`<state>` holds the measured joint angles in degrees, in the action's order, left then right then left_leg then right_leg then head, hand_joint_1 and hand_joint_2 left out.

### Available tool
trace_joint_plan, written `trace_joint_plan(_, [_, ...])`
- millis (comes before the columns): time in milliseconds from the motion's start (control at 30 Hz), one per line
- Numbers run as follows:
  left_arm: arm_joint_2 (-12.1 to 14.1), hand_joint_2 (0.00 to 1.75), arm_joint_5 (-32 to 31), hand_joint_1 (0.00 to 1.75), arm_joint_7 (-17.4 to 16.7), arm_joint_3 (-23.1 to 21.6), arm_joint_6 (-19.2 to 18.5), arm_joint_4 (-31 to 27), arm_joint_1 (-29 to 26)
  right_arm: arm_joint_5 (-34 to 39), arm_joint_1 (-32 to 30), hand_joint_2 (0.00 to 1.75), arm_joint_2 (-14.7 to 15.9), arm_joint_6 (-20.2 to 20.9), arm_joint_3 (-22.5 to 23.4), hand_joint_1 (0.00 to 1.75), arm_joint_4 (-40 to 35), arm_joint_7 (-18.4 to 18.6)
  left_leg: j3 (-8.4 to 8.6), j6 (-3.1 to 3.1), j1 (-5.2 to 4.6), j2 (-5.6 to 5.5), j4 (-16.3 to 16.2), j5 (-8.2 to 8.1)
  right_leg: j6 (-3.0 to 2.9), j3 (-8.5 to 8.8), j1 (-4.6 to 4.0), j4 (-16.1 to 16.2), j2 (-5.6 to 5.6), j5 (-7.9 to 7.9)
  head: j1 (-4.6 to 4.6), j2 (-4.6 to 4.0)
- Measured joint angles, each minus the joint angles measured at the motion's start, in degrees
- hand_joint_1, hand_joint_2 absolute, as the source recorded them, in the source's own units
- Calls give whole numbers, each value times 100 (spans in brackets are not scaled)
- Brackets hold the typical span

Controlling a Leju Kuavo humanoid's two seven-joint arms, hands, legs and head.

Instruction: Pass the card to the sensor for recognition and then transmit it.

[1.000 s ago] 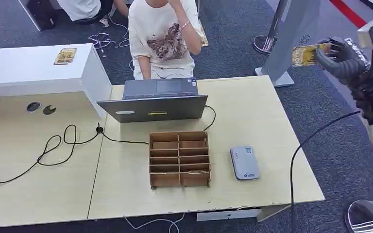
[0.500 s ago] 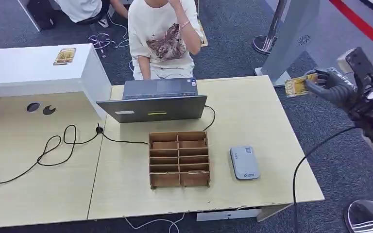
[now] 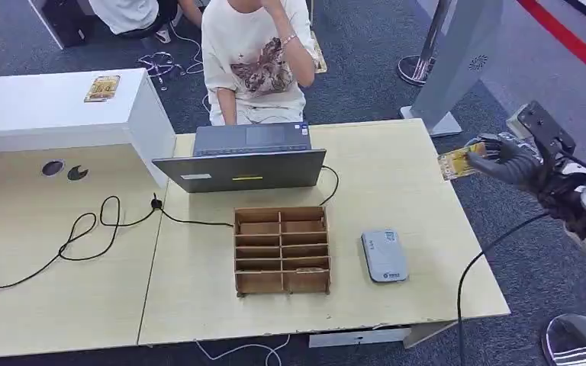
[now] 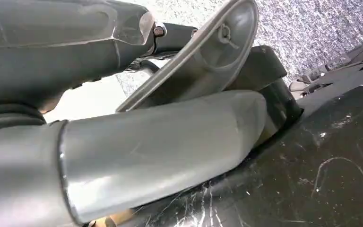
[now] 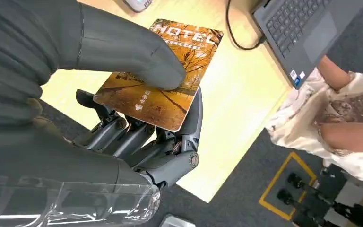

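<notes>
My right hand (image 3: 510, 162) hovers just off the table's right edge and holds an orange hotel card (image 3: 458, 162). In the right wrist view the thumb (image 5: 127, 52) presses the card (image 5: 179, 90) flat onto the dark fingers (image 5: 137, 137) beneath it. The grey card sensor (image 3: 384, 255) lies on the table (image 3: 404, 175) to the right of the wooden box, well ahead of and below the card; its edge shows as the sensor (image 5: 139, 4) in the wrist view. The left wrist view has grey arm parts close to the lens, and the left hand's fingers cannot be made out.
A wooden compartment box (image 3: 281, 249) stands mid-table in front of an open laptop (image 3: 244, 158). A person (image 3: 255, 57) sits behind the laptop. Black cables (image 3: 91, 229) trail left. A second card (image 3: 102, 88) lies on the white counter. A grey stand (image 3: 458, 61) rises behind the table's right corner.
My right hand has come down and to the left with the card, from high at the right edge to just beside the table's right side. Nothing on the table has moved.
</notes>
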<state>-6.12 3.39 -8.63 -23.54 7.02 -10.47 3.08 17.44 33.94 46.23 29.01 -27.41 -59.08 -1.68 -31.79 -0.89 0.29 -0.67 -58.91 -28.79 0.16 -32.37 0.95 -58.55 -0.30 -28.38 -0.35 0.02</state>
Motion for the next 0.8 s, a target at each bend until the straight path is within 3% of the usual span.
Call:
trace_joint_plan(267, [0,0,-26,0,-17,0,0,0,0,107,-201,175,144,13,-96,175,-109,22,1,0,0,1,0,0,0,0,-1,-1,1,0,0,0])
trace_joint_plan(800, [-2,0,-35,0,-46,0,2,0,4,-149,-194,175,17,-11,-326,175,-63,37,-3,0,0,1,1,0,0,1,0,-2,1,0,2,0])
